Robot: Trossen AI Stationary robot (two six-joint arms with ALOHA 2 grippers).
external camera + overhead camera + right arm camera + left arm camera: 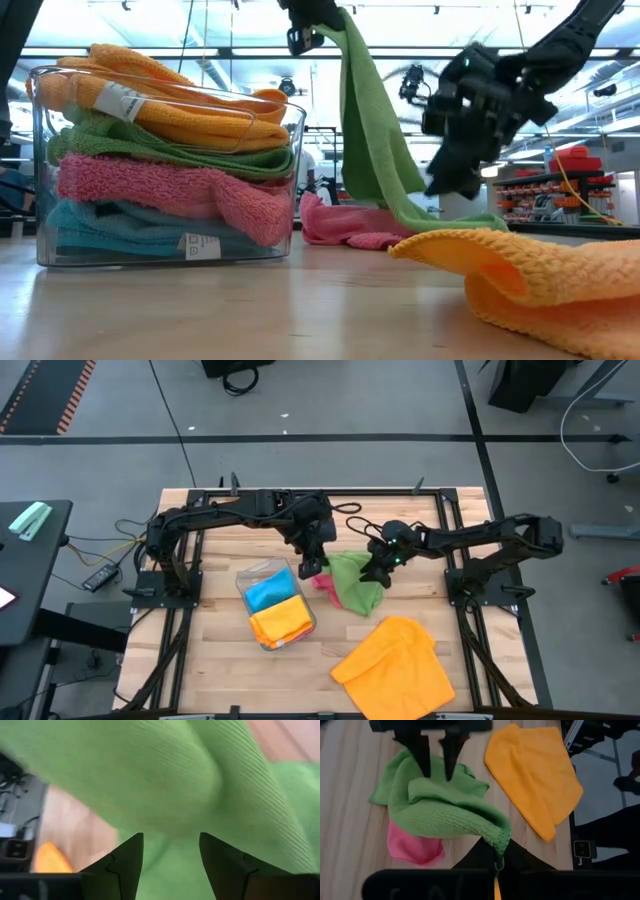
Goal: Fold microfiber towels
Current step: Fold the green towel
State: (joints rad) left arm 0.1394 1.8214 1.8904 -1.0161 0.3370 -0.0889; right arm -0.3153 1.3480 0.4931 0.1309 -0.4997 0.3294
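Note:
A green microfiber towel (372, 150) hangs from my left gripper (318, 15), which is shut on it above the table's middle. Its lower part lies heaped on the table, partly over a pink towel (324, 584). My right gripper (376, 575) stands open low at the green heap (445, 810), its fingers (426, 762) pointing into the cloth; in its own view green cloth (150, 780) fills the space ahead. An orange towel (395, 665) lies crumpled near the front right. My left gripper pinches a corner of the green towel (499, 842) between its two fingers, slanting down from above. The towel hangs below the fingers in a long drape, and its lower part (450, 220) rests on the table. My right gripper's open fingers are at the green heap; I cannot tell whether they touch it.
A clear plastic tray (302, 622) stands left of centre, holding folded towels stacked in orange, green, pink and blue (160, 150). Bare wood shows at the near left (210, 670). Black frame rails (470, 620) run along the table's sides.

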